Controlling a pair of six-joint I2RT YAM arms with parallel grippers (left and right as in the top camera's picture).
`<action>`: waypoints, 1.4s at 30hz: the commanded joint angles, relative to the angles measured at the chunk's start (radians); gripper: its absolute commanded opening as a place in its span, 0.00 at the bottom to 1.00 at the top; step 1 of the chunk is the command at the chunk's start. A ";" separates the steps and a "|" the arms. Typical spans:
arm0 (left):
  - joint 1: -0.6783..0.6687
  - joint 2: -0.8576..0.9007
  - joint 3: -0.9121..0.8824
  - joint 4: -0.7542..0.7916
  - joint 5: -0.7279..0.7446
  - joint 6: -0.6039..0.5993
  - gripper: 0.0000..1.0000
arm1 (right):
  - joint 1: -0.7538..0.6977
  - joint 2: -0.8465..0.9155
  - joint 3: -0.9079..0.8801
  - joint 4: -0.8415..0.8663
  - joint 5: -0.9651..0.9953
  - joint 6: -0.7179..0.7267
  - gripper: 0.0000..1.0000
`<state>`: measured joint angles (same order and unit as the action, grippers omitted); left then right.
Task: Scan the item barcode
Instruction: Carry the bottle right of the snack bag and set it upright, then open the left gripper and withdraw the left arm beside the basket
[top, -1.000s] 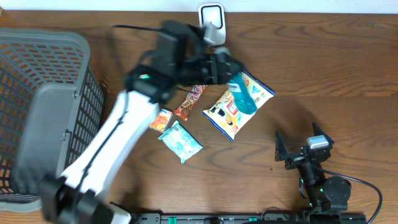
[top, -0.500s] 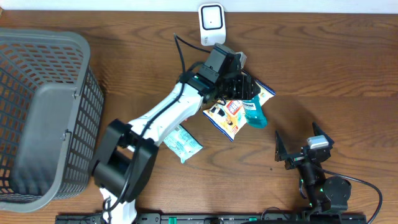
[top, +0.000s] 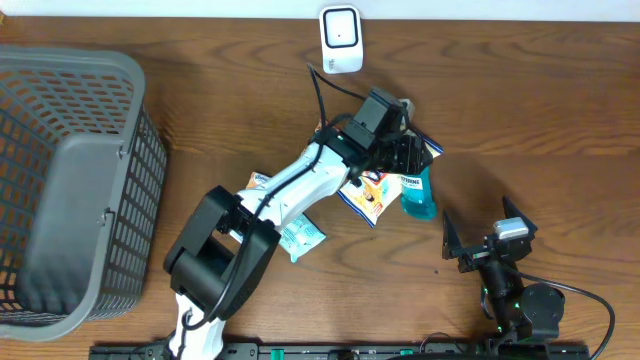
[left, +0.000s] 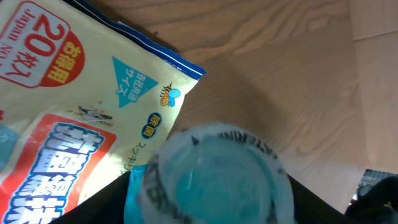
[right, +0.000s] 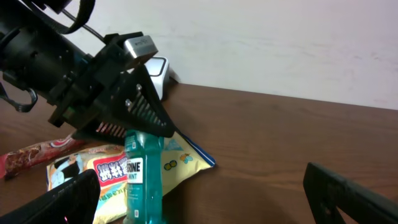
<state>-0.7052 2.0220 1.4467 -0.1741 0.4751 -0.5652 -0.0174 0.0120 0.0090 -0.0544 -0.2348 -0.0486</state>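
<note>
Gripping bottle (top: 419, 195) upright, left arm (top: 300, 185) outstretched

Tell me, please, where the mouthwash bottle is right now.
In the overhead view, the mouthwash bottle is right of centre, gripped at its top by the left end effector, at the right edge of the yellow snack bag.

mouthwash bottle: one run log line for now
left gripper: shut on mouthwash bottle | bottle: upright by snack bag, apart from scanner | right gripper: open, empty
</note>
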 joint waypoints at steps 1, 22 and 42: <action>-0.040 0.017 0.010 0.000 -0.121 0.011 0.54 | 0.004 -0.005 -0.003 -0.001 0.000 -0.001 0.99; -0.050 -0.123 0.011 -0.029 -0.267 0.147 0.98 | 0.004 -0.005 -0.003 -0.001 0.000 -0.002 0.99; 0.042 -0.570 0.011 -0.255 -0.680 0.396 0.98 | 0.004 -0.005 -0.003 -0.001 0.000 -0.001 0.99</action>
<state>-0.6689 1.5112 1.4471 -0.4274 -0.0994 -0.2661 -0.0174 0.0120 0.0090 -0.0544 -0.2344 -0.0486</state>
